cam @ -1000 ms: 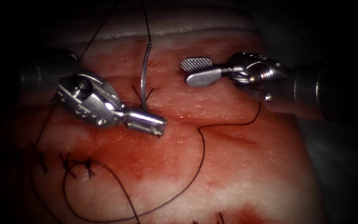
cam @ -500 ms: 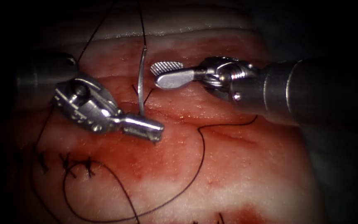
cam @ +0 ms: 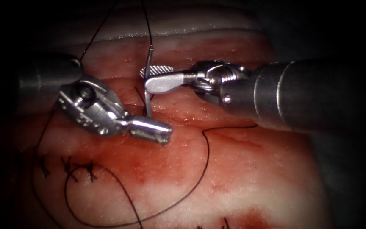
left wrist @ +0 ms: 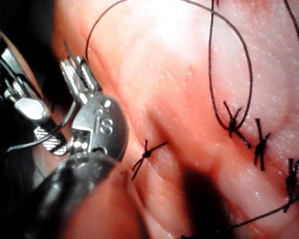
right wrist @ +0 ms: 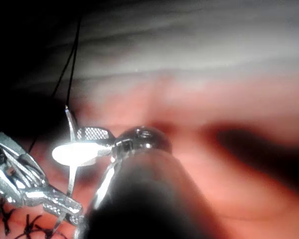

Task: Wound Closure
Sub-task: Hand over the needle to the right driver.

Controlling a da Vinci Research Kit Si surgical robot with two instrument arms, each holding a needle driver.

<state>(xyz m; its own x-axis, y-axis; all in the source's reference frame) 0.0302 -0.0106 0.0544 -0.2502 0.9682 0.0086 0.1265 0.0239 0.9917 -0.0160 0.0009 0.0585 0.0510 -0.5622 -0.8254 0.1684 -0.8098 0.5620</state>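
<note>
Since a second ago: right end effector [cam: 152, 76] advanced across toward the left one, from well apart to right at the needle [cam: 148, 91]; needle itself nudged a little more upright. Left end effector [cam: 157, 129] hardly shifted.

Left end effector: jaws closed on the needle near its lower, pointed end, just above the jaw line. Needle rising from there, clear of the tissue [cam: 242, 169], not buried in it; swaged end uppermost with thread [cam: 145, 21] running on up and away. Seen likewise in the right wrist view: needle [right wrist: 71, 149] standing out of the left end effector [right wrist: 65, 203].

Right end effector: jaws parted, straddling the upper third of the needle, one jaw before it and one behind; nothing gripped yet. Same parted stance in the right wrist view [right wrist: 84, 144].

Thread loop [cam: 204, 169] lying slack on the tissue below and right of the left end effector. Finished knots [cam: 68, 169] in a row lower left of it; one more knot [cam: 142, 95] just behind the needle. Red fluid [cam: 166, 165] wetting the tissue beneath.

Handling, as a judgement: needle light, stiff, thin and smooth steel, likely to swivel or slip if caught on its round curve obliquely. Best hold probably square across the body, about a third back from the swage, away from the point and from the thread junction. Thread limp, fine, easily frayed by serrated jaws. Tissue soft and slick.
</note>
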